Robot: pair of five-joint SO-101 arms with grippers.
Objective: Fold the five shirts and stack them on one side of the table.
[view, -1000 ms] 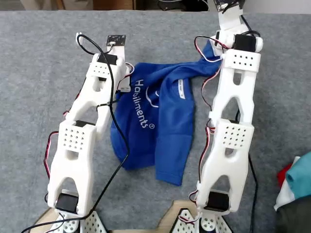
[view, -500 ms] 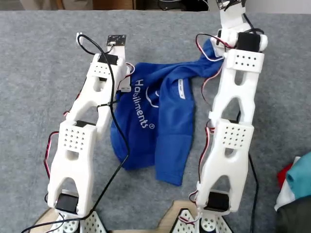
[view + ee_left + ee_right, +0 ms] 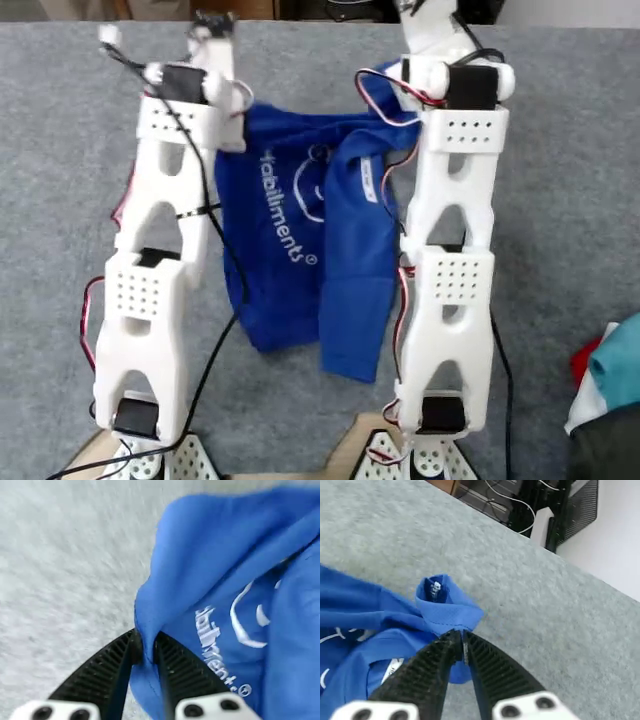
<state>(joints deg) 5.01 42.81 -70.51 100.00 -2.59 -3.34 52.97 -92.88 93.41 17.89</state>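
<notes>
Both arms have moved higher, carrying the blue shirt (image 3: 290,250) with them. Now the left end effector (image 3: 145,652) pinches its edge and the right end effector (image 3: 461,647) pinches a bunched fold. The shirt spreads between them, probably being flattened for folding.

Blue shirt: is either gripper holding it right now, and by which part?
Both. The left gripper is shut on a folded side edge of the blue shirt; the right gripper pinches bunched fabric beside a small tagged opening, possibly the collar.
</notes>
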